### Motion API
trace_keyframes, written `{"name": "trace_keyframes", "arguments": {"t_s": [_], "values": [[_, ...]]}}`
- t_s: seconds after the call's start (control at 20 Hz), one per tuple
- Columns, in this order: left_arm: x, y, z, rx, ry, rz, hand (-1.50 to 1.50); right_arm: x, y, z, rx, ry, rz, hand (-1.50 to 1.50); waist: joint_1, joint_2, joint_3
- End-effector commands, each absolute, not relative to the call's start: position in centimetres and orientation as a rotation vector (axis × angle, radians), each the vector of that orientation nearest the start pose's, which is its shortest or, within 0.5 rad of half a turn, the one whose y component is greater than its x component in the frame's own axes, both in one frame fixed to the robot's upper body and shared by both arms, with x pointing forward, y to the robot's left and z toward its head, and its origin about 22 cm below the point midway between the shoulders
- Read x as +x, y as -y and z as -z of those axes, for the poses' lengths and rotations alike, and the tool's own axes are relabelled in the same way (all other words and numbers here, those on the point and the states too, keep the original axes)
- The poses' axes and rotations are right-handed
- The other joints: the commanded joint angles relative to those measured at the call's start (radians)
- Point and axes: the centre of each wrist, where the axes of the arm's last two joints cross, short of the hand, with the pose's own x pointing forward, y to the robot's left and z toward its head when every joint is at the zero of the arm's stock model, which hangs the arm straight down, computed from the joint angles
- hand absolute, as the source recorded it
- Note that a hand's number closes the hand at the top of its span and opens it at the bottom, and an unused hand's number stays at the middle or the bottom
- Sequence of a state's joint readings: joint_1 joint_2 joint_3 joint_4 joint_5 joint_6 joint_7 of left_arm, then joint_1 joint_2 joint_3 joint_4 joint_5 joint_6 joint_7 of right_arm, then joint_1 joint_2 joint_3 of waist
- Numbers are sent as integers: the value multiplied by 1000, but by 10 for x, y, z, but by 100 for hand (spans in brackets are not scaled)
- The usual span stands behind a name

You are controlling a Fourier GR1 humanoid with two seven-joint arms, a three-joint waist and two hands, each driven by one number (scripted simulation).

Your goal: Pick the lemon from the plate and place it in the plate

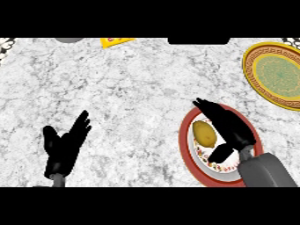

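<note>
Speckled marble counter: right hand (227, 127), fingers straight, beside oval lemon (205, 133) on red-rimmed plate (186, 143).

Bright, even light falls on the marble counter (133, 96), without glare and with hardly any shadows.

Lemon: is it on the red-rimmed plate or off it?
On it. The lemon lies on the red-rimmed plate, beside the open right hand.
</note>
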State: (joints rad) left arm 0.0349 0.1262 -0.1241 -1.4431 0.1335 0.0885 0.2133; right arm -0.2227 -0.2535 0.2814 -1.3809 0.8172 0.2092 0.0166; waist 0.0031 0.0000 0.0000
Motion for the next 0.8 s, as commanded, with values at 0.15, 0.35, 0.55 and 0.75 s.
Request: {"name": "trace_keyframes", "arguments": {"t_s": [0.15, 0.35, 0.55, 0.75], "values": [[237, -240, 24, 6, 1197, 9, 0, 308, 204, 10, -496, 1269, -1435, 150, 7, 2, 0], [219, -234, 27, 1, 1179, -11, 0, 285, 206, 8, -562, 1352, -1438, 150, 0, -1, 0], [237, -249, 35, 19, 1196, -5, 0, 284, 184, 25, -591, 1377, -1428, 150, -1, 0, 0], [231, -231, 41, 13, 1192, 12, 0, 299, 215, 2, -654, 1515, -1354, 150, -2, 0, 0]]}}
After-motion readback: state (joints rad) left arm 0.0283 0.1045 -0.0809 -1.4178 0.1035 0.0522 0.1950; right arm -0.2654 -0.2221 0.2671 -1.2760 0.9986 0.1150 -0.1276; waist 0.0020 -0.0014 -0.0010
